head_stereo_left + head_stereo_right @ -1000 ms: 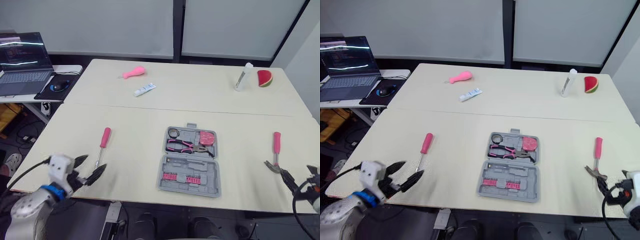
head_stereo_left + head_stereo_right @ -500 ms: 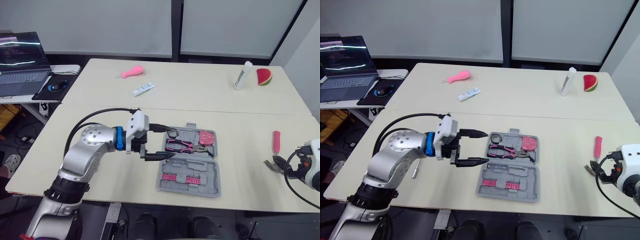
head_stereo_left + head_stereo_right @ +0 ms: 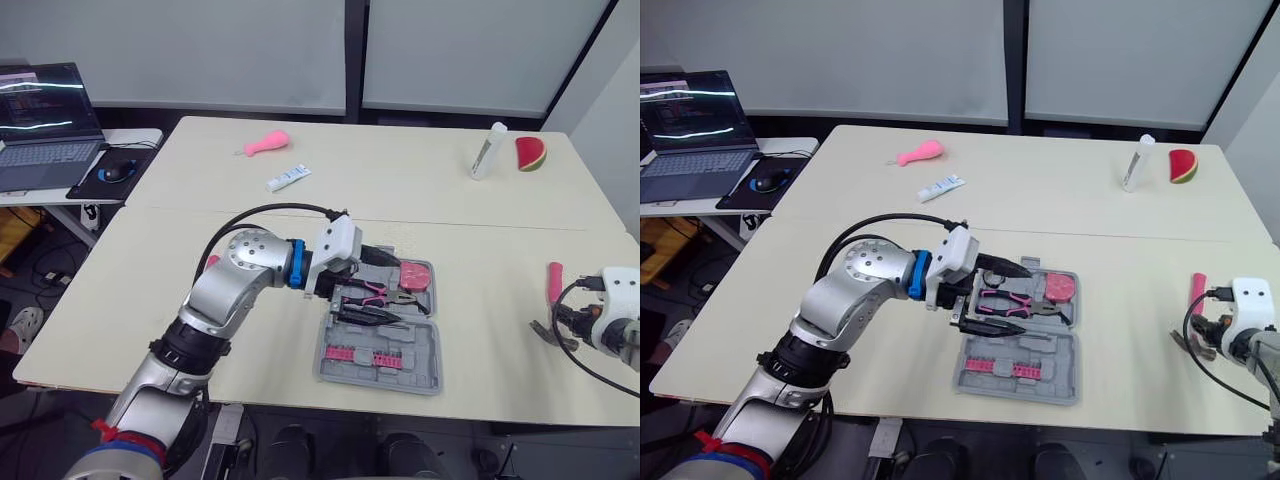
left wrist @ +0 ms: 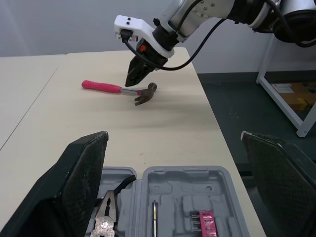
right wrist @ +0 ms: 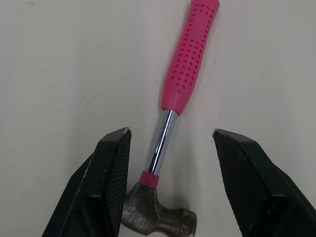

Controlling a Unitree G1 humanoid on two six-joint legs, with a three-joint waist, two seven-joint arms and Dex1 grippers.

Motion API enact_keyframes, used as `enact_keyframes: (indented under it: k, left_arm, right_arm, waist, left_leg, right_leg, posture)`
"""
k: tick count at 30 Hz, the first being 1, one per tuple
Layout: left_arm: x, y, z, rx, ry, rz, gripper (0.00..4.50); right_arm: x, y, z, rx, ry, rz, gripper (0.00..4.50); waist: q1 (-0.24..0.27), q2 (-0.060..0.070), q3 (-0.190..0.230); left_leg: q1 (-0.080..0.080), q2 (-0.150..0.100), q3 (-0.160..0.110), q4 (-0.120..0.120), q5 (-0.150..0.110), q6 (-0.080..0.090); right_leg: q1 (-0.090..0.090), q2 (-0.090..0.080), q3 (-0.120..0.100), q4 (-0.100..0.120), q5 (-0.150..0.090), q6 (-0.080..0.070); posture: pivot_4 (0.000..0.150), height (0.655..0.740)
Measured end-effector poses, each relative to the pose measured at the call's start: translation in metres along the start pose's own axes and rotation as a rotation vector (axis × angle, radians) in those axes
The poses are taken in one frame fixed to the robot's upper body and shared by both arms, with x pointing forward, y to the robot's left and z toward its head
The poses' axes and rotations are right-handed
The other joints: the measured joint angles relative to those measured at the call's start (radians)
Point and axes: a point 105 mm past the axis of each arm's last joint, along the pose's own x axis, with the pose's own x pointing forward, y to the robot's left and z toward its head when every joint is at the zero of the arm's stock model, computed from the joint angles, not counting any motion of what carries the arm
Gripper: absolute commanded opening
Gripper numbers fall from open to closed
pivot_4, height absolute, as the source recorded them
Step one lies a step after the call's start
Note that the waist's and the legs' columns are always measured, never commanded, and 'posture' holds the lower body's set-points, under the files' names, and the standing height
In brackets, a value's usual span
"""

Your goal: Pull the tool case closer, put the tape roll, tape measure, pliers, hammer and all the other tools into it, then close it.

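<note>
Over the open case (image 3: 425, 350): the left gripper (image 3: 385, 290) hangs well above the half that carries the pliers (image 3: 1025, 300), its fingers (image 4: 74, 182) spread wide with nothing between them.
At the right edge of the table (image 3: 470, 230): the right gripper (image 4: 139, 74) points down at the hammer (image 5: 190, 64), its fingers (image 5: 111, 173) wide apart, one on each side of the steel shaft near the head, not touching it.
Change, left arm: a second ago it sat low at the near left corner of the table; it has since swung inward to the case.
Change, right arm: it has moved from the near right corner to a spot over the hammer's head end.
Case: lies open and flat near the front of the table, in the same spot as a second ago, so the pull has likely not started.
Already inside: pliers, a pink tape measure (image 3: 415, 275), a row of pink bits (image 3: 350, 353).
Hammer: out on the table, well apart from the case, handle pointing away from the robot.
Meaning: both arms look set to grasp, the left at the case and the right at the hammer; closing the lid is still far off.
Not part of the job: a white bottle (image 3: 487, 152) and a watermelon slice (image 3: 529, 155) at the far side.
</note>
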Motion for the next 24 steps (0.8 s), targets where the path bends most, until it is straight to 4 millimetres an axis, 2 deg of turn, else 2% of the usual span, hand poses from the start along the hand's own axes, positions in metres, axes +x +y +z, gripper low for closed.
enact_keyframes:
  k: [8, 17, 21, 24]
  left_arm:
    - [0.006, -0.001, 0.001, -0.012, -0.002, -0.020, 4.50]
    - [0.007, -0.004, 0.005, -0.007, 0.002, -0.031, 4.50]
    - [0.007, -0.004, 0.004, -0.014, 0.008, -0.030, 4.50]
    - [0.006, -0.004, 0.004, -0.014, 0.014, -0.027, 4.50]
  right_arm:
    - [0.022, -0.003, -0.003, 0.062, 0.039, -0.038, 2.88]
    - [0.026, 0.005, -0.006, 0.102, 0.059, -0.008, 1.16]
    - [0.022, 0.009, -0.009, 0.095, 0.063, -0.001, 0.54]
    - [0.020, 0.010, -0.011, 0.101, 0.065, 0.001, 0.24]
  waist:
    - [0.001, 0.000, 0.000]
    - [0.002, 0.000, 0.000]
    - [0.003, 0.000, 0.000]
    - [0.003, 0.000, 0.000]
  left_leg:
    - [-0.001, 0.003, 0.011, 0.000, 0.001, -0.001]
    - [-0.002, 0.010, 0.019, 0.000, 0.001, -0.001]
    - [-0.002, 0.012, 0.021, 0.000, 0.001, -0.001]
    - [-0.002, 0.013, 0.022, 0.000, 0.001, -0.001]
  right_leg:
    - [0.000, -0.001, 0.001, 0.000, 0.000, 0.001]
    - [0.000, -0.001, 0.000, -0.001, 0.000, 0.001]
    - [0.000, 0.000, 0.000, -0.001, 0.000, 0.001]
    - [0.000, 0.001, 0.001, -0.001, 0.000, 0.001]
  posture:
    - [0.150, 0.7400]
    - [0.150, 0.7400]
    - [0.150, 0.7400]
    - [0.150, 0.7400]
